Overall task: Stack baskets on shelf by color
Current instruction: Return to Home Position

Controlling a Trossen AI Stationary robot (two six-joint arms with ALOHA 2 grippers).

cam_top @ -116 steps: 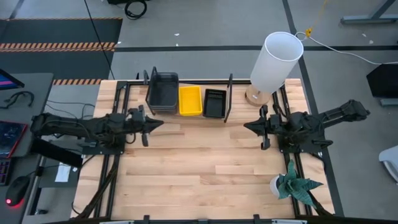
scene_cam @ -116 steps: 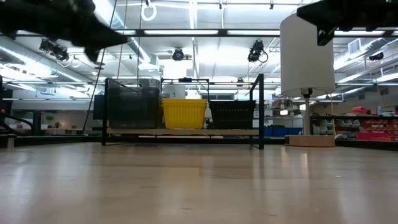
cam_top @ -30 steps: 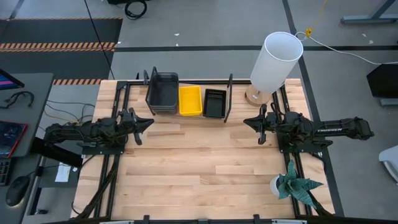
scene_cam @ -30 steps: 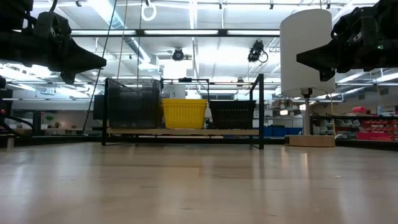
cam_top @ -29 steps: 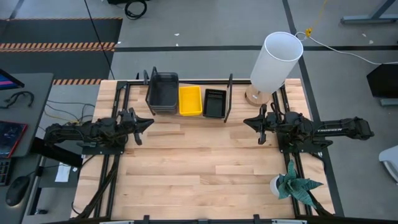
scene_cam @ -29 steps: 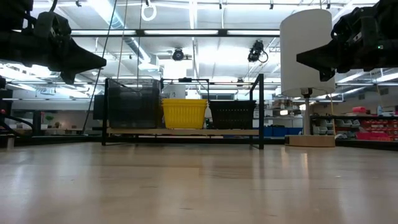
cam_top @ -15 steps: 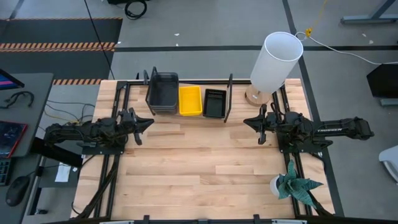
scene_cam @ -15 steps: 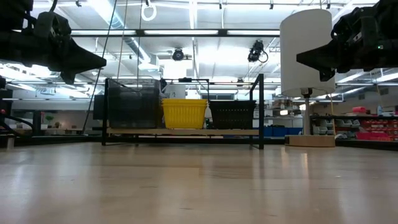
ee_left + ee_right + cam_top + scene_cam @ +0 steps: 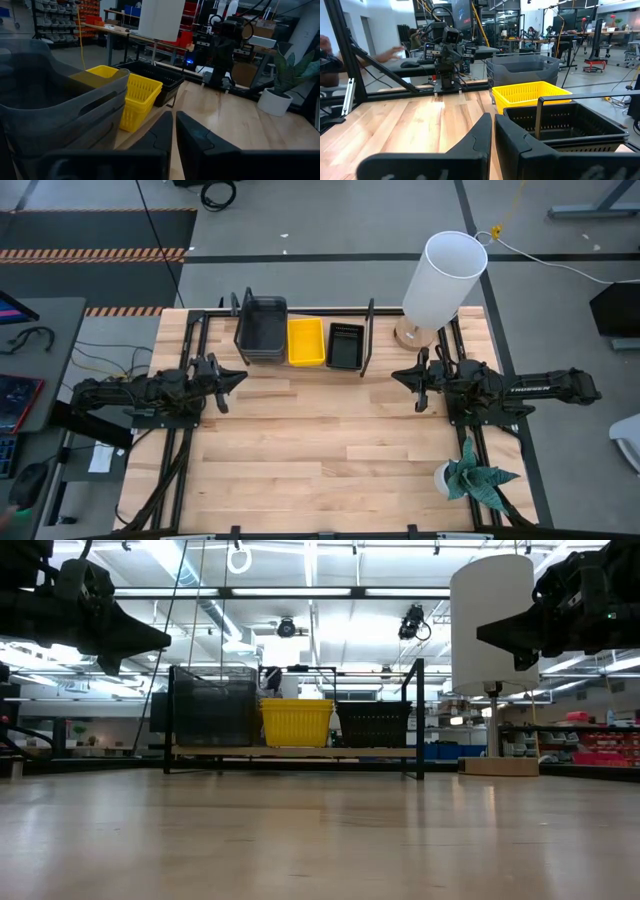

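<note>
Three baskets sit side by side on the shelf at the table's far edge: a stack of smoky grey ones on the left, a yellow one in the middle and a black slotted one on the right. My left gripper hovers shut at the table's left side, just near of the grey stack. My right gripper hovers shut at the right side, beside the shelf's right end loop. In the low view the baskets rest on the plank, both grippers high above the table.
A tall white cylinder lamp on a wooden base stands at the far right corner, close to my right arm. A small potted plant sits at the near right. The wide wooden tabletop lies between the arms. A person's hand shows beyond the table.
</note>
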